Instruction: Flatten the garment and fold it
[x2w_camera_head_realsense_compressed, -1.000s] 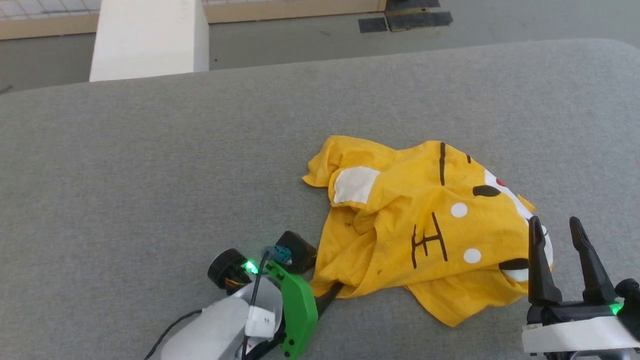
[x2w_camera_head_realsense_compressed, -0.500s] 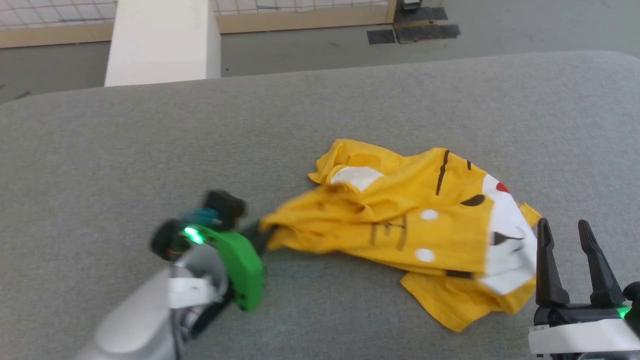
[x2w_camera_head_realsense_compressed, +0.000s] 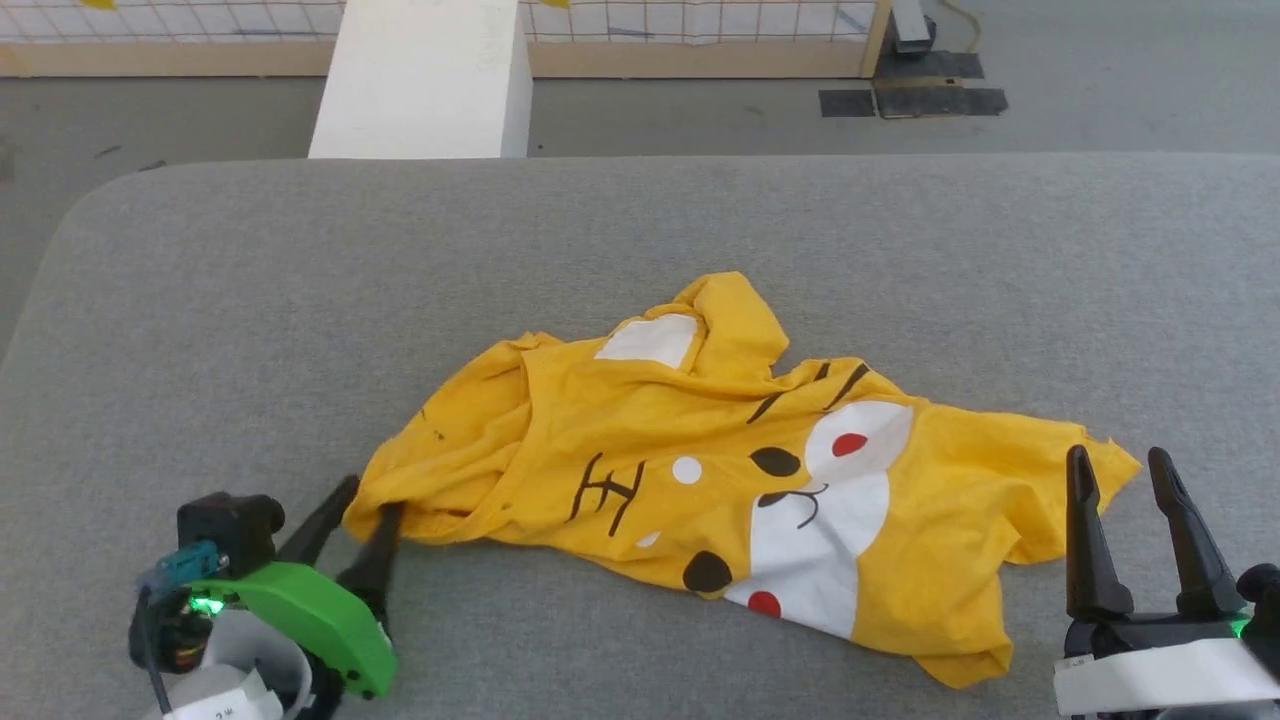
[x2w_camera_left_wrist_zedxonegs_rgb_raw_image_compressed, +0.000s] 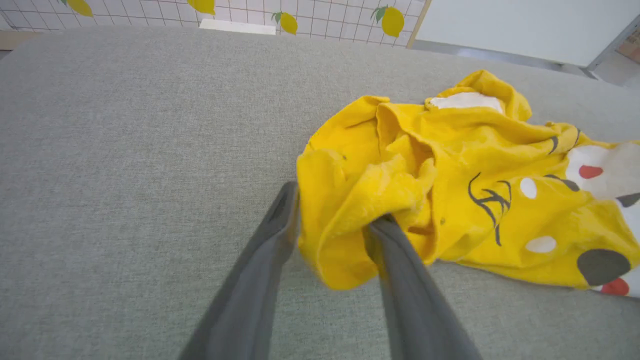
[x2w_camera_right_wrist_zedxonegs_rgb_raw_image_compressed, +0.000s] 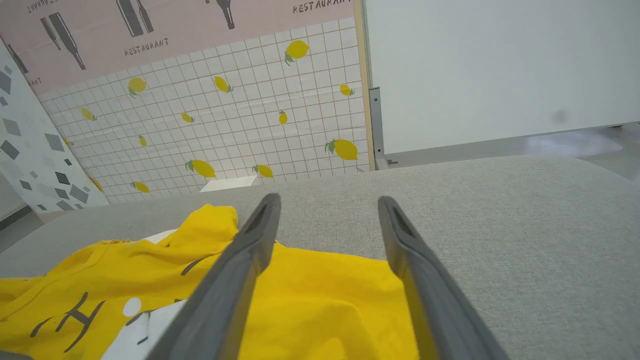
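We see the yellow T-shirt lying rumpled, print up, near the middle of the grey padded table. Its long axis runs from 9 to 3 o'clock, with the top of the cartoon face toward 9. At its 9 o'clock corner the left gripper has its fingers parted and bunched hem loose between them. At 3 o'clock the right gripper hovers over the other end, jaws wide apart and holding nothing. Grey surface spreads from 9 through 12 to 3, to the table's far edge.
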